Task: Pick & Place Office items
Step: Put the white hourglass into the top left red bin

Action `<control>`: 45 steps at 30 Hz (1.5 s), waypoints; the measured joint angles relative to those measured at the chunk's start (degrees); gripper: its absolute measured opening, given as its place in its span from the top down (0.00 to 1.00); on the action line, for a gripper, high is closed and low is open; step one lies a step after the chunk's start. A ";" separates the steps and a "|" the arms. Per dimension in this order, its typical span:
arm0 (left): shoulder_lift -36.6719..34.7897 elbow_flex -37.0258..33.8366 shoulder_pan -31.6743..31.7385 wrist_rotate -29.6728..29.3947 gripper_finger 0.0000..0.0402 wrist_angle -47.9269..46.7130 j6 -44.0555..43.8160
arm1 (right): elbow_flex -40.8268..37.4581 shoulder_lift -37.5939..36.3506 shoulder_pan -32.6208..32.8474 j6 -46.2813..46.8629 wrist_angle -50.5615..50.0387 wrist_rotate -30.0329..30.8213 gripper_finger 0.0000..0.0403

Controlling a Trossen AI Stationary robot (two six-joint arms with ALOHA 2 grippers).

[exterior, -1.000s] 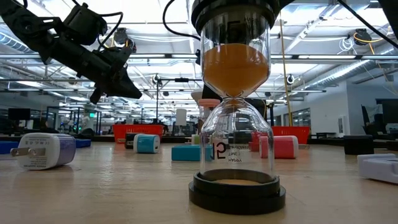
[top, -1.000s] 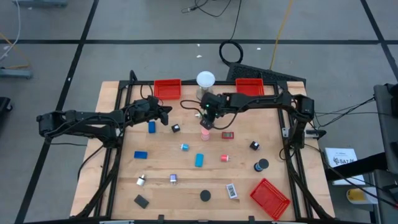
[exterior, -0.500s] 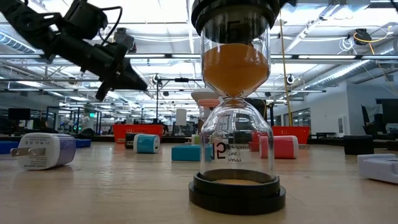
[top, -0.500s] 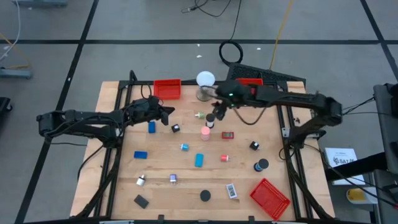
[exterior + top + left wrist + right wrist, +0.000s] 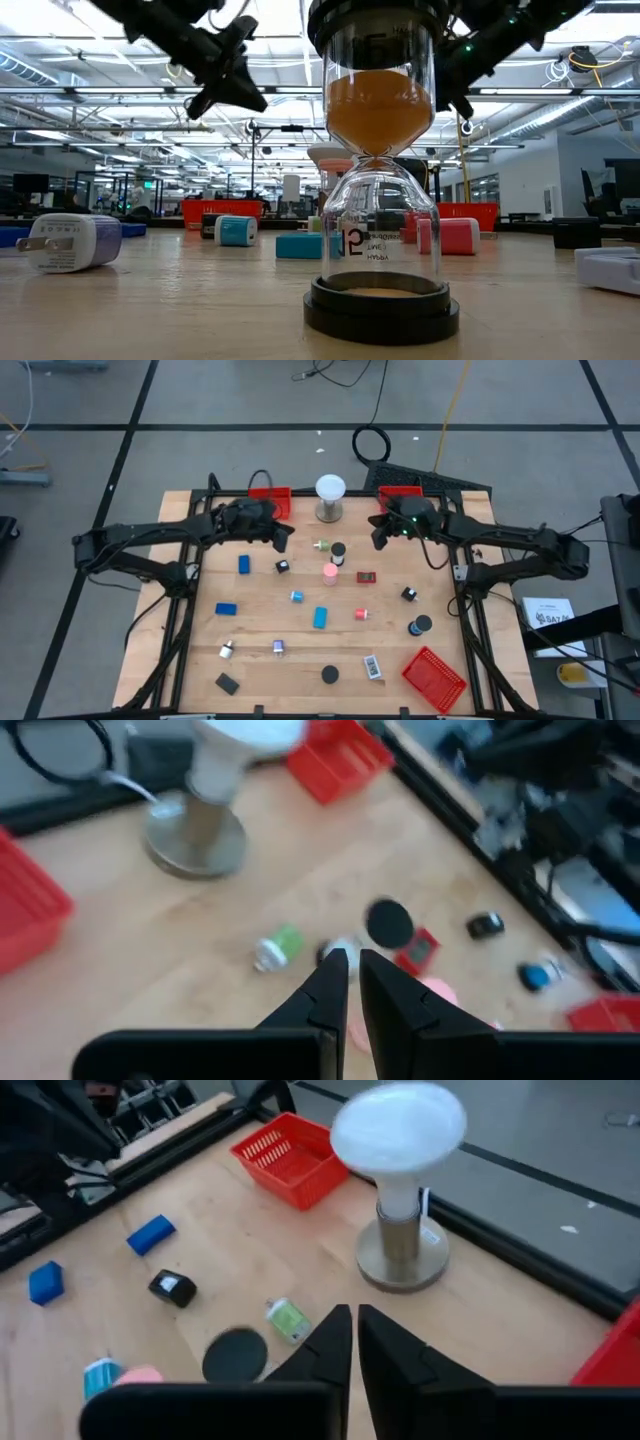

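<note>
The office items lie scattered on the wooden table [image 5: 200,630]: blue blocks [image 5: 244,564] [image 5: 226,608], a black cube [image 5: 283,566], a pink piece [image 5: 330,571], a black-topped cylinder [image 5: 338,550], a small green piece [image 5: 321,545], a red piece [image 5: 366,576] and others nearer the front. My left gripper [image 5: 285,542] hangs shut above the table left of the green piece [image 5: 280,946]. My right gripper [image 5: 377,540] hangs shut above the table right of the black-topped cylinder [image 5: 235,1357]. Neither holds anything.
A white globe on a metal base [image 5: 330,497] stands at the far middle, between two red mesh trays [image 5: 270,500] [image 5: 402,494]. A third red tray [image 5: 433,677] lies at the near right. An hourglass [image 5: 378,200] stands close to the low camera.
My right gripper has drawn back from the pink piece toward the table's right edge and risen a little; the black-topped cylinder now stands free beside the pink piece. My left gripper has risen and shifted slightly toward the right.
</note>
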 joint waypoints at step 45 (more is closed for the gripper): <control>38.45 38.97 -8.00 -7.67 0.11 -15.56 20.85 | -2.20 -1.92 -0.37 -1.45 1.04 0.13 1.00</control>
